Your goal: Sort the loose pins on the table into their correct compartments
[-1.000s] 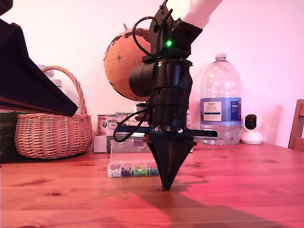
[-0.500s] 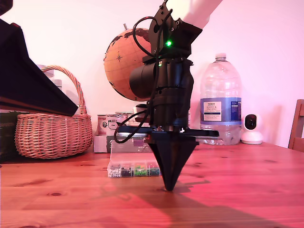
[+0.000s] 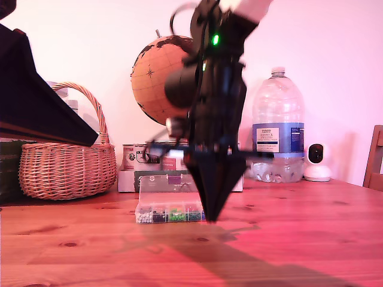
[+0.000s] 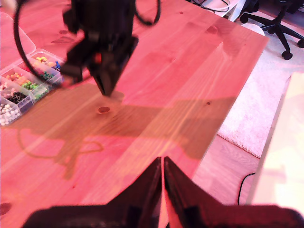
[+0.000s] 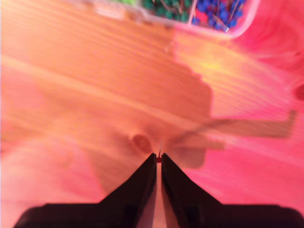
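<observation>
Exterior view, left to right: the clear box of compartments (image 3: 169, 213) is sitting on the counter (image 3: 299, 239). Just beside its right end you're hovering my second gripper (image 3: 209, 219), jaws pinched tight. A thin sliver, likely the loose pin (image 5: 159, 153), is poking out along the jaws towards the box; its red head shows between the fingertips. My first gripper (image 4: 162, 164) is hanging high, closed on nothing, well farther off.

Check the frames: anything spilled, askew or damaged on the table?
Nothing stands out. The clear organiser box sits flat on the table, pins inside its cells, none visibly spilled. My second gripper is blurred by motion, shut, with something thin at its tips.
</observation>
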{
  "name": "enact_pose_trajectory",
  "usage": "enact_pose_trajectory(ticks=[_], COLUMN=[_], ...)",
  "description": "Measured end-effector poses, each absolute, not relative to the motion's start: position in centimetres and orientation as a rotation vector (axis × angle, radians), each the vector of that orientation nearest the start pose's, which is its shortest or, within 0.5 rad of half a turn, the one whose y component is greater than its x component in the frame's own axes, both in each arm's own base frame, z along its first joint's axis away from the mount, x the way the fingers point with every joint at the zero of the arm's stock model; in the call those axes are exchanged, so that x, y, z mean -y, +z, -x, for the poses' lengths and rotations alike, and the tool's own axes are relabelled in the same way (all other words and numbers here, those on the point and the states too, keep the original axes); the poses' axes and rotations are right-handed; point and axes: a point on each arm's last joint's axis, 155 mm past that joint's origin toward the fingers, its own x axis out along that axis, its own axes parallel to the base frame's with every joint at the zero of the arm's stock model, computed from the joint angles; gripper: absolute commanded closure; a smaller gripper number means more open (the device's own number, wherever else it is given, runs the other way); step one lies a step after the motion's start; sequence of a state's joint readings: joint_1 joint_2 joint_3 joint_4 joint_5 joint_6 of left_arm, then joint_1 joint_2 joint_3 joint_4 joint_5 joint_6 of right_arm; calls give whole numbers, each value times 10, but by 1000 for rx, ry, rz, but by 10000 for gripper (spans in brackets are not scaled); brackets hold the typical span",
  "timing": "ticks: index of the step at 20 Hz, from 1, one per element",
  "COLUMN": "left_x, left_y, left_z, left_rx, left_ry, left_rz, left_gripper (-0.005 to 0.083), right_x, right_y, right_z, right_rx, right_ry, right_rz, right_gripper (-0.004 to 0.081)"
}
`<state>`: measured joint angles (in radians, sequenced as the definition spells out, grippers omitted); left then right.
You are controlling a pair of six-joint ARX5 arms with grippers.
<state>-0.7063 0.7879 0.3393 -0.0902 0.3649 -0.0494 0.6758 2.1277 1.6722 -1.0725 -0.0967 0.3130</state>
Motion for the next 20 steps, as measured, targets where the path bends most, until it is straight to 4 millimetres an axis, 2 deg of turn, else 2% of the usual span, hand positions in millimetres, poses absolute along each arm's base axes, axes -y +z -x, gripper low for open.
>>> enact_pose_trajectory(ticks=[3,13,20], left_x=[236,236,235], left_y=[116,116,115], left_z=[-175,-175,-176], left_rx=[-582,-582,-581], left_ry=[-1030,-1030,-1021], left_rz=[-52,-52,-55], left_gripper=[795,795,795], right_x=[-280,-295,-293], right_y=[36,40,47], right_z=[-321,-340,-375], right_rx=[-1507,-1407,-1310], right_ry=[393,458,450], right_rz=[186,185,119], right_gripper=[782,782,782])
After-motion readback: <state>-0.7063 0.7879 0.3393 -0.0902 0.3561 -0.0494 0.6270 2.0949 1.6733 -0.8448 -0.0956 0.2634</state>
